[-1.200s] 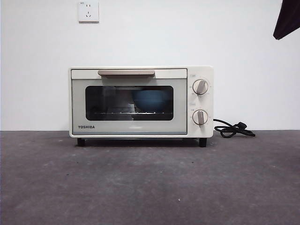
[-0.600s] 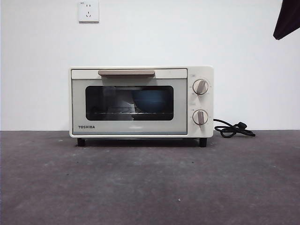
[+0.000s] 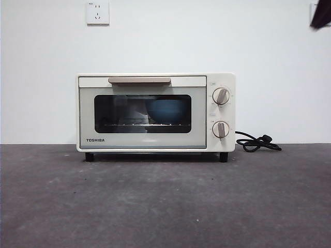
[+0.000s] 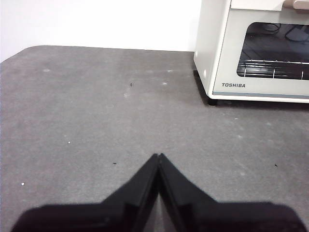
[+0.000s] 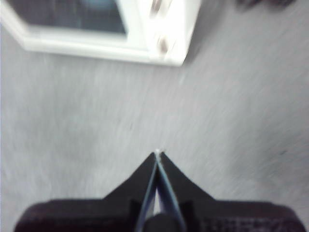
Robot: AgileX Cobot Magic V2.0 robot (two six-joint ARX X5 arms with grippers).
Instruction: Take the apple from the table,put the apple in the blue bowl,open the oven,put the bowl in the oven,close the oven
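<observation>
The cream-white oven stands on the dark grey table with its glass door closed. Behind the glass the blue bowl rests on the wire rack. The apple is hidden from view. My left gripper is shut with nothing in it, hovering over bare table in front of the oven and off to its side. My right gripper is also shut and empty, high above the table near the oven's knob end; in the front view it shows only as a black tip at the top right corner.
A black power cord lies coiled on the table to the right of the oven. A white wall socket sits on the wall above. The table's rounded corner shows in the left wrist view.
The black tip at the top right corner has risen and shrunk, so the right arm is pulling up and away. The oven and bowl have not moved.
</observation>
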